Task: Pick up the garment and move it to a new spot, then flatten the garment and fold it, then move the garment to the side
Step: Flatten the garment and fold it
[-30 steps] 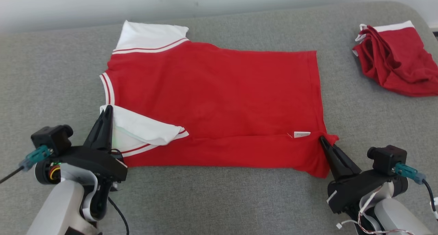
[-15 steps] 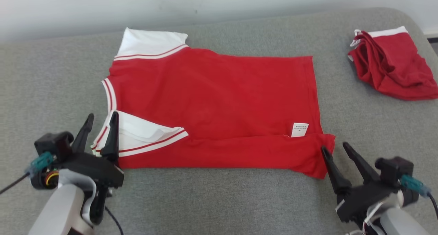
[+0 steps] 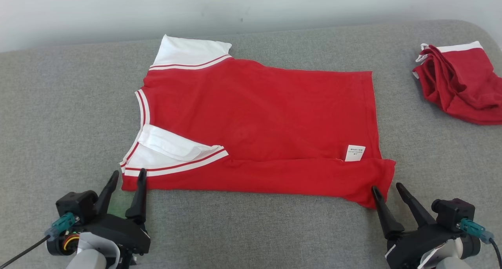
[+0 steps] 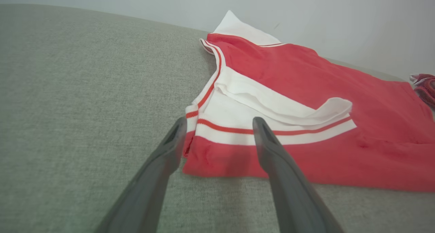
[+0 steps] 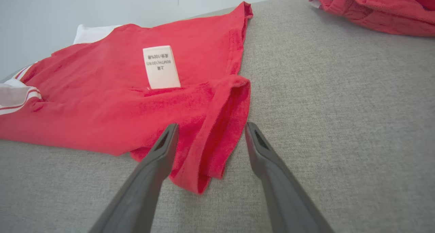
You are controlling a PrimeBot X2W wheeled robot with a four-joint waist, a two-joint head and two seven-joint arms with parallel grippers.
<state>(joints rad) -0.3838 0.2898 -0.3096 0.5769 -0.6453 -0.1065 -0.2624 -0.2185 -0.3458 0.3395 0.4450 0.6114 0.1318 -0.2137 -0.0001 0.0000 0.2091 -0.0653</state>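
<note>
Garment (image 3: 259,120) is lying flat mid-way across the grey padded surface (image 3: 59,116), with the near long edge turned up over the body, the label (image 3: 355,152) showing and the near sleeve tucked in. I'm judging move and flatten as done and the first fold in; the far-side fold, any halving and the shift aside are remaining. Left claw (image 3: 128,172) is sitting low at the near collar-end corner and right claw (image 3: 387,186) at the near hem corner, fingers pointing away. Both are gaping wide, gripping nothing.

Bright, even, diffuse light; faint shadow under garment (image 3: 255,116) hem. Wrist views: fingers (image 4: 289,192) slightly soft, w/ wide-angle bend at edges.
</note>
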